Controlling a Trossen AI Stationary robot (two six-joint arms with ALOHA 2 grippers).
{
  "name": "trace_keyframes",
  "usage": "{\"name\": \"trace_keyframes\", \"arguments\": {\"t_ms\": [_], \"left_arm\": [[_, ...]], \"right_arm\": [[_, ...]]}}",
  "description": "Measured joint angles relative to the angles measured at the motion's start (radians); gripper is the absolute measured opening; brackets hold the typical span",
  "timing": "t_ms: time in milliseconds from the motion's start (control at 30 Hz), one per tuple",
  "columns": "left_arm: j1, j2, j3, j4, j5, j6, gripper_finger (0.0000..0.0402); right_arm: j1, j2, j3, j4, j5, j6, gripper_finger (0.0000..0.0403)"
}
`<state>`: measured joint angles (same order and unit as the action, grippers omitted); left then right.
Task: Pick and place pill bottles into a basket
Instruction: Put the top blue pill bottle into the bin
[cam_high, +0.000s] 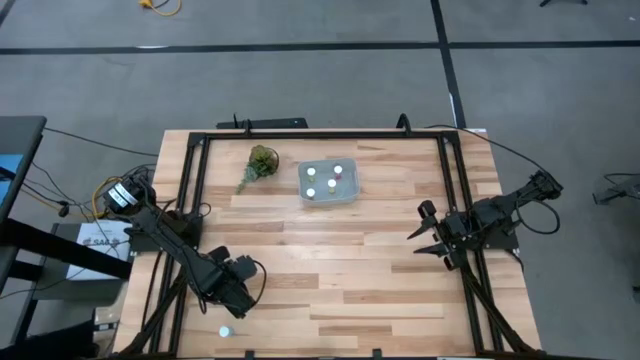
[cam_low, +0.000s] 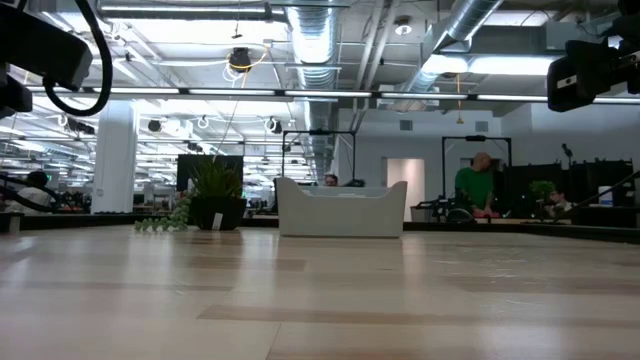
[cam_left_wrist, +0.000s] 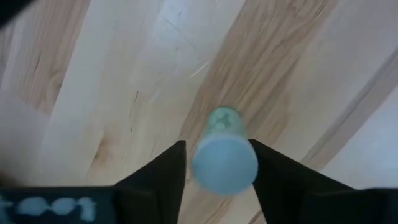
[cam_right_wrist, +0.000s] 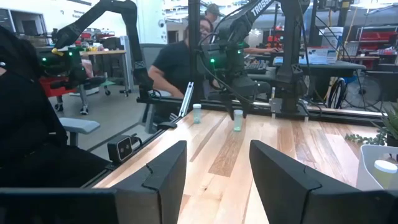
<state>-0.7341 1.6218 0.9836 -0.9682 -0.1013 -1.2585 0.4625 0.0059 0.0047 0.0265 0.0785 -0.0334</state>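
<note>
Left pincer (cam_left_wrist: 216, 163) straddling a bottle!
Your fingers (cam_left_wrist: 163, 175) sit spread either side of the pill bottle (cam_left_wrist: 224, 157), not closed; right pincer (cam_high: 428, 231) waits open.

The desk (cam_high: 340, 260) is pale wood laid in planks, with darker grain streaks and a smooth, faintly satin finish that catches the ceiling lights in the low view; its frame (cam_high: 320, 135) looks like matt black metal bars; the basket (cam_high: 352, 188) is translucent bluish plastic, smooth-walled and softly glossy; the bottle (cam_left_wrist: 225, 158) between the left end effector's (cam_left_wrist: 217, 177) fingers (cam_left_wrist: 163, 180) has a smooth pale plastic cap and a clear greenish body; both end effectors, the right (cam_right_wrist: 217, 171) included, have matt black plastic-looking fingers; the plant sprig (cam_high: 258, 166) looks leafy and rough; the floor (cam_high: 300, 70) is smooth grey concrete.
</note>
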Motion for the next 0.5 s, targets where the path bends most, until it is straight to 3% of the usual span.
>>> {"name": "trace_keyframes", "arguments": {"t_ms": [233,500], "left_arm": [[0.000,0.000,0.000,0.052,-0.055,0.039,0.0087],[0.037,0.000,0.000,0.069,-0.155,0.056,0.0106]], "right_arm": [[0.000,0.000,0.000,0.000,0.000,0.000,0.0168],[0.000,0.000,0.000,0.000,0.000,0.000,0.0168]]}}
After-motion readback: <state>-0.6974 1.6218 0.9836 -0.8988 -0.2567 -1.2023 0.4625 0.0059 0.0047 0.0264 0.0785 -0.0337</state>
